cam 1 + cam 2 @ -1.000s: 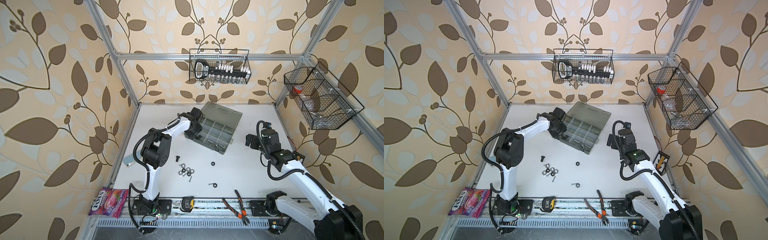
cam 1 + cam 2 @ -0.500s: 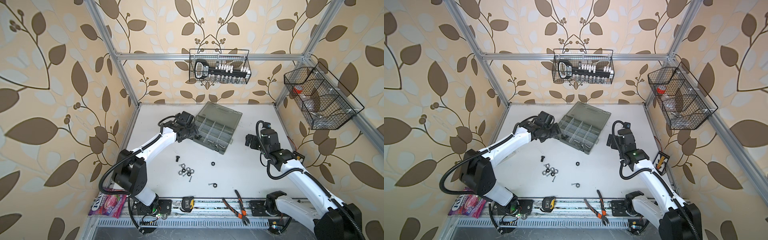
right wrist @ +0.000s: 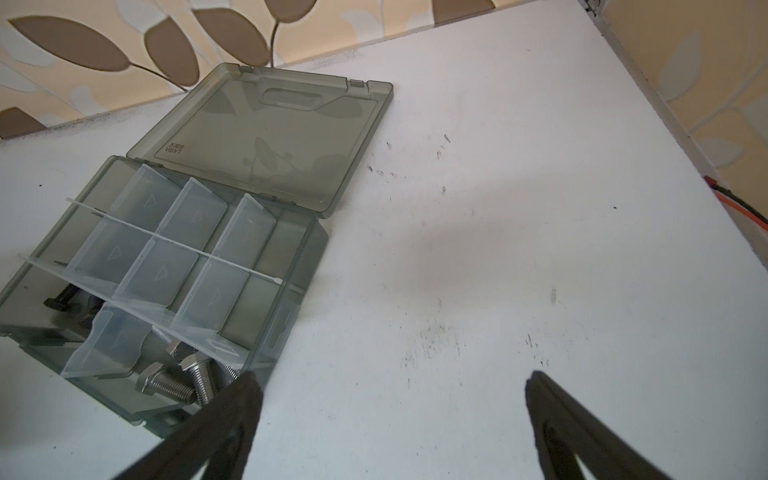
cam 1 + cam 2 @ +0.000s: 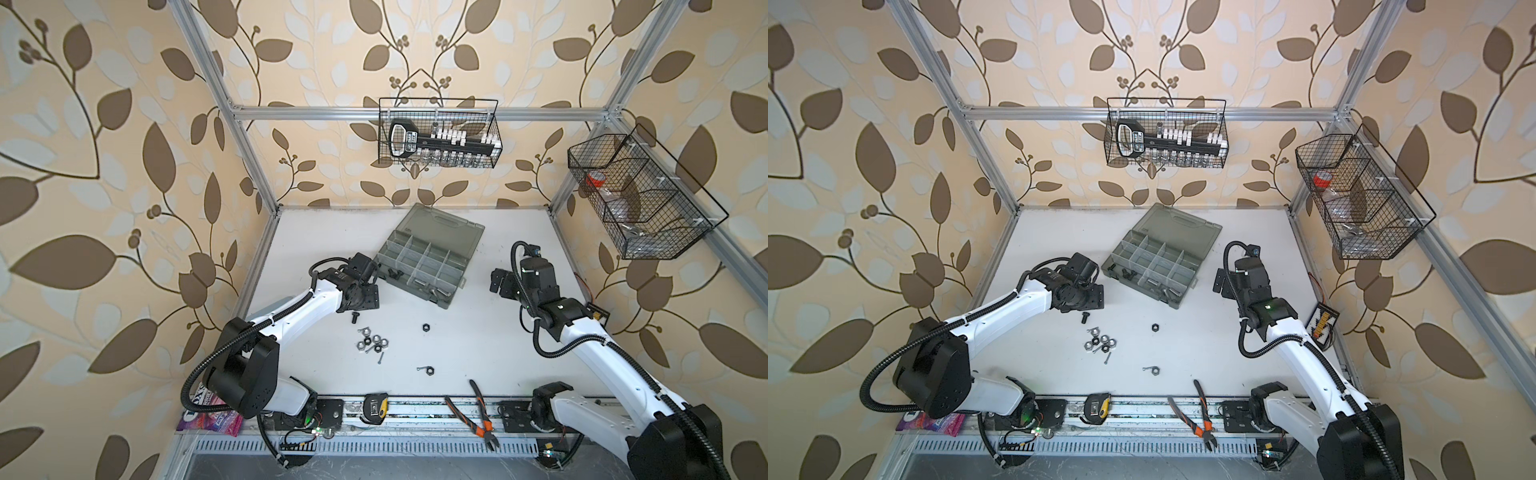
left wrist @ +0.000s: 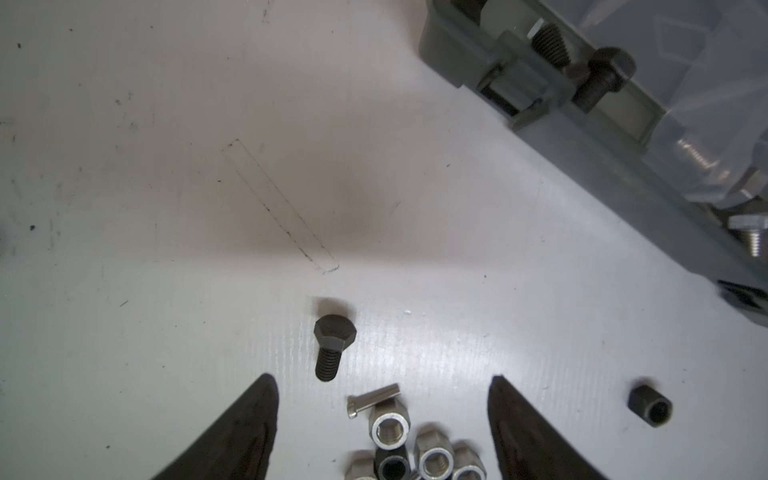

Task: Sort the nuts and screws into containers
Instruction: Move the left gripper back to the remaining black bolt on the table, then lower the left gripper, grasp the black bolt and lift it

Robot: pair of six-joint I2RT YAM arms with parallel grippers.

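Note:
The grey organiser box [image 4: 455, 286] lies open mid-table, lid [image 4: 444, 226] flat behind it. Among its containers, one holds black screws [image 5: 602, 77] and another silver bolts [image 3: 183, 378]. Loose on the table are a black bolt [image 4: 354, 318], a cluster of silver and black nuts [image 4: 372, 343] and a lone black nut [image 4: 426, 327]. A further nut [image 4: 430, 369] lies nearer the front. My left gripper [image 5: 381, 377] hangs open and empty over the black bolt [image 5: 334, 345], a thin silver screw [image 5: 374, 401] and the nuts [image 5: 415, 444]. My right gripper [image 3: 392, 376] is open over bare table beside the box [image 3: 291, 266].
Orange-handled pliers [image 4: 478, 415] and a tape measure [image 4: 376, 409] lie on the front rail. A candy bag [image 4: 212, 419] sits at the front left corner. Black wire baskets hang on the back wall [image 4: 438, 133] and the right wall [image 4: 636, 199].
My left gripper has pulled away from the organiser's near-left compartment and come toward the front, over the loose black bolt and nuts, its jaws now apart. The right arm has not moved.

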